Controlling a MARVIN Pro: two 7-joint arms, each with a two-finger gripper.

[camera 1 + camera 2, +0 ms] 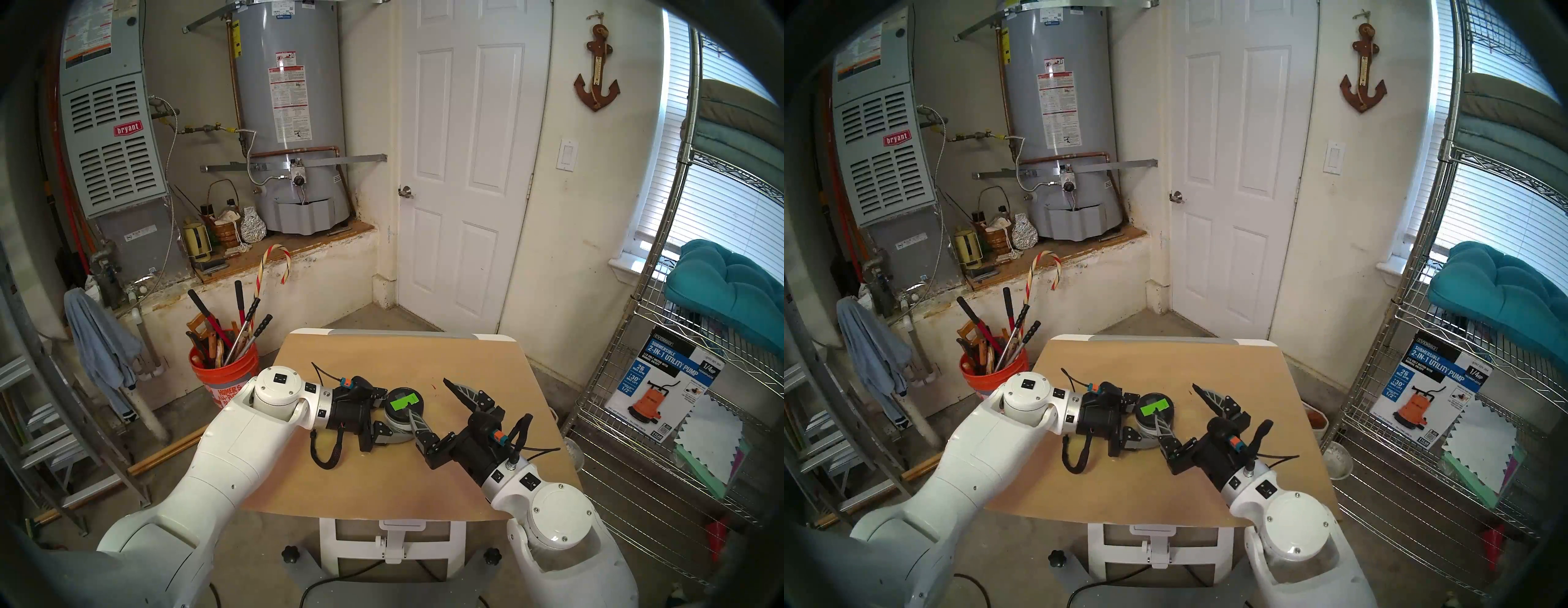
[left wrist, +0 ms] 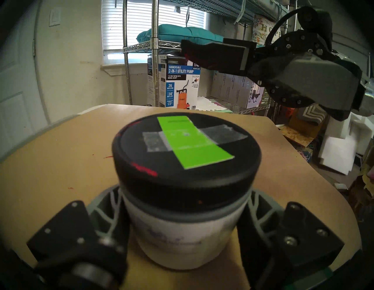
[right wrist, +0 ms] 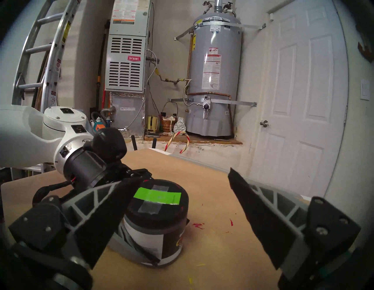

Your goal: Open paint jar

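The paint jar (image 1: 396,426) stands near the middle of the table, with a white-grey label and a black lid (image 1: 403,401) bearing grey tape and a green rectangle. The lid is on. My left gripper (image 1: 388,418) is shut on the jar's body below the lid, as the left wrist view shows, with a finger (image 2: 107,208) on each side of the jar (image 2: 182,228). My right gripper (image 1: 427,395) is open just right of the jar. Its near finger (image 3: 105,204) lies beside the lid (image 3: 159,198); its far finger (image 3: 261,206) stands apart.
The brown table top (image 1: 382,488) has small red paint spots (image 3: 197,225) right of the jar. An orange bucket of tools (image 1: 225,373) stands on the floor to the left. A wire shelf (image 1: 679,382) with a pump box stands to the right.
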